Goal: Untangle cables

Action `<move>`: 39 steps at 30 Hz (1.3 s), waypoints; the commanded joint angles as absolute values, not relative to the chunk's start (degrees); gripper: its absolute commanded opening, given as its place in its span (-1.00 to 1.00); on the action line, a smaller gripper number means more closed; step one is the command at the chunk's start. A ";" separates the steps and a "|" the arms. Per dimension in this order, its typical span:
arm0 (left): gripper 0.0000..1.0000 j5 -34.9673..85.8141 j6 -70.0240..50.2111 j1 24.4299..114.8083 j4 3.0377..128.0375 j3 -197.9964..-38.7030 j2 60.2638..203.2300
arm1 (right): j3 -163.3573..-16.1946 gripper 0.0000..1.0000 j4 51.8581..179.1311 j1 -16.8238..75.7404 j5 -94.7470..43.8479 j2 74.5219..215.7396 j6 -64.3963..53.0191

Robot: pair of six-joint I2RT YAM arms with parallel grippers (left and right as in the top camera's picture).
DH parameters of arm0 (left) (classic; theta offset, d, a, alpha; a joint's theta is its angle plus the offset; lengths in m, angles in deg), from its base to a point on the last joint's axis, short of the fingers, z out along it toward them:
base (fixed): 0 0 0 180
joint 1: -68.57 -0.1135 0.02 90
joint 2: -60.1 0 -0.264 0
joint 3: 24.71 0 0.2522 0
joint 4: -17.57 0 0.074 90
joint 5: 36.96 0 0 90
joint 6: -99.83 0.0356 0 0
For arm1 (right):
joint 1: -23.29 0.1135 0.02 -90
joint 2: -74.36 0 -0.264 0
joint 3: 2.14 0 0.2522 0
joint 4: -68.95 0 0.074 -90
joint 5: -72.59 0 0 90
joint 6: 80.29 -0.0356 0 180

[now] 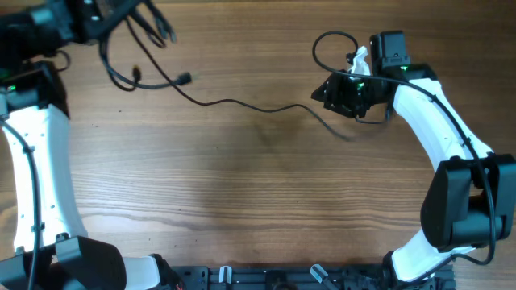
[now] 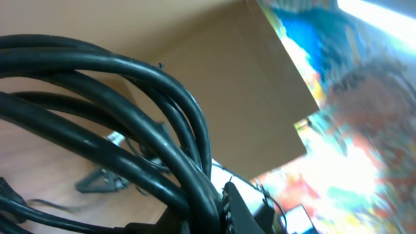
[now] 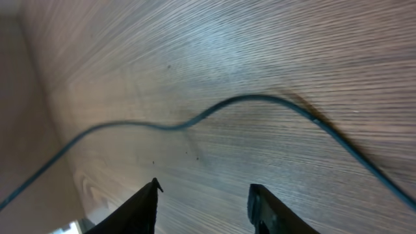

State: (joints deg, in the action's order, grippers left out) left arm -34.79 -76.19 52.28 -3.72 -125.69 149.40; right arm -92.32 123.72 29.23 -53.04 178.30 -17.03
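Note:
The cables (image 1: 133, 50) hang as a loose black tangle from my left gripper (image 1: 95, 20) at the table's far left corner, with plug ends dangling. One long strand (image 1: 242, 103) trails right across the table and ends near my right gripper (image 1: 329, 93). In the left wrist view, the cables (image 2: 130, 97) fill the frame and run down into the left gripper (image 2: 224, 203), which is shut on them. In the right wrist view, my right gripper (image 3: 205, 190) is open and empty, low over the wood, with the strand (image 3: 247, 99) lying just ahead of its fingers.
The wooden table (image 1: 258, 201) fills the view. A thin black wire loop (image 1: 322, 44) sticks out beside the right arm's wrist. The white right arm (image 1: 435, 121) curves along the right side, and the left arm (image 1: 36, 153) runs along the left edge.

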 commanded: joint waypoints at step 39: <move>0.17 20.42 -7.78 85.43 74.20 -107.16 145.86 | -91.97 0.53 126.08 29.23 -53.02 160.40 -11.26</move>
State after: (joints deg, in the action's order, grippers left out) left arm 17.84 -13.90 84.38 68.28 -102.00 148.59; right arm -92.13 126.04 29.25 -53.77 160.81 -12.03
